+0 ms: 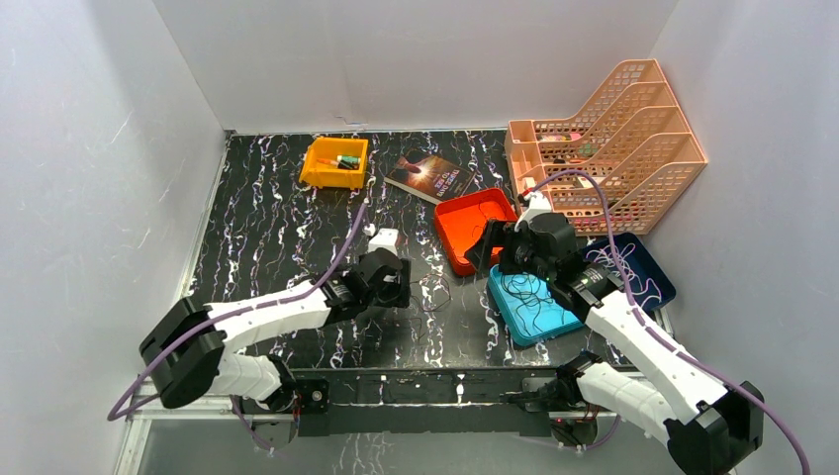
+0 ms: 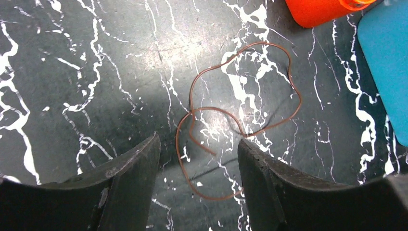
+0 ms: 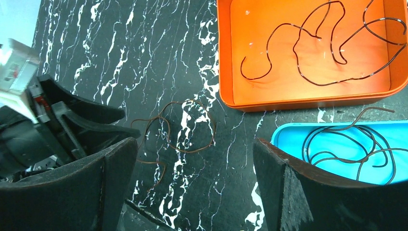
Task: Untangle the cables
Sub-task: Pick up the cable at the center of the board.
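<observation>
Mid-table, left gripper, jaws apart, straddles 1 thin brown cable: likely light, limp, slippery. Pinch where 2 strands cross. Right gripper spread wide, empty.

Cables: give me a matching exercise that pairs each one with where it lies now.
Cables
1. whitish cable
2. reddish-brown cable
3. coiled dark cable
4. dark cable in open curves

Places
a. orange tray
b. tabletop, in front of the left tool
c. dark blue tray
d. light blue tray

Pairs: 1-c, 2-b, 3-d, 4-a
</observation>
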Available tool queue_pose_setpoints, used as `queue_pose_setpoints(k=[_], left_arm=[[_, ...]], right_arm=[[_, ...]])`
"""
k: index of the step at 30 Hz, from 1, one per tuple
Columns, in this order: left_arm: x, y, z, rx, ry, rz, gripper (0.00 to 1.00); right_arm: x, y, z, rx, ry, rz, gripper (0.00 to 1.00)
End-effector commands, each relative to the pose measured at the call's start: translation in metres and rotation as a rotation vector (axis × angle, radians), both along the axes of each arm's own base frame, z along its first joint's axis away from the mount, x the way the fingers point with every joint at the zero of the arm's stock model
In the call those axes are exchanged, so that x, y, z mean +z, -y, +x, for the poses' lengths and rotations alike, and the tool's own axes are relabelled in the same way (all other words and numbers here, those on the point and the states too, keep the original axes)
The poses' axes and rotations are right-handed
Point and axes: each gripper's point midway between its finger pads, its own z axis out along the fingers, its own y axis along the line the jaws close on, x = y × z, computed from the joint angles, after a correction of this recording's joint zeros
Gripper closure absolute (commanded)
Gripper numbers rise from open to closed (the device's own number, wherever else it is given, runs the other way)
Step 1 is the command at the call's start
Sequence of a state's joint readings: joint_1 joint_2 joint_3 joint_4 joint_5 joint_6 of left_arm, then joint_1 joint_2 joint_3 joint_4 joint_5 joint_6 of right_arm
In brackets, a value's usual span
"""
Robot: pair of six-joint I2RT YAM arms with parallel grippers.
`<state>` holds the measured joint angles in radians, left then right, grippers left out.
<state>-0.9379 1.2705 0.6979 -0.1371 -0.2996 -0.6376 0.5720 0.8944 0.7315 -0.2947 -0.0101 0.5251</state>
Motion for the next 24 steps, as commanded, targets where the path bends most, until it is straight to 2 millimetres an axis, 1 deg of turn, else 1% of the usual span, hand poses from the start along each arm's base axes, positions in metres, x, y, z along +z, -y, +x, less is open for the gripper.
queue_pose_setpoints(k=[1,3,5,8,12,13,16,18,20,22,24], left_arm=[[-0.003,0.016,0.017,0.013,0.039,-0.026,0.42],[-0.009,0.017,0.019,0.012,0.039,-0.01,0.42],[-0.016,0.016,0.022,0.01,0.039,0.012,0.45],[-0.022,0.017,0.024,0.001,0.035,0.042,0.49],[-0.024,0.015,0.027,-0.003,0.044,0.072,0.62],[-0.023,0.015,0.028,-0.005,0.048,0.075,0.71],[-0.017,0.016,0.029,-0.017,0.06,0.083,0.92],[-0.009,0.015,0.032,-0.021,0.074,0.09,1.0],[0.002,0.013,0.034,-0.023,0.096,0.095,1.0],[0.016,0.012,0.035,-0.035,0.121,0.096,1.0],[0.037,0.013,0.036,-0.06,0.164,0.079,1.0]], right_arm=[[0.017,-0.005,0.005,-0.003,0.056,0.047,0.03],[0.018,-0.004,0.004,-0.005,0.058,0.049,0.03],[0.018,-0.004,0.004,-0.008,0.06,0.051,0.03],[0.018,-0.003,0.003,-0.01,0.06,0.048,0.03],[0.019,-0.002,0.003,-0.013,0.062,0.051,0.03],[0.018,-0.002,0.003,-0.013,0.062,0.05,0.03],[0.019,-0.003,0.003,-0.012,0.062,0.055,0.03],[0.02,-0.004,0.003,-0.005,0.071,0.059,0.03],[0.024,-0.003,0.003,0.003,0.097,0.061,0.03],[0.034,-0.001,0.003,0.004,0.158,0.075,0.02],[0.043,0.003,0.005,-0.01,0.231,0.095,0.02]])
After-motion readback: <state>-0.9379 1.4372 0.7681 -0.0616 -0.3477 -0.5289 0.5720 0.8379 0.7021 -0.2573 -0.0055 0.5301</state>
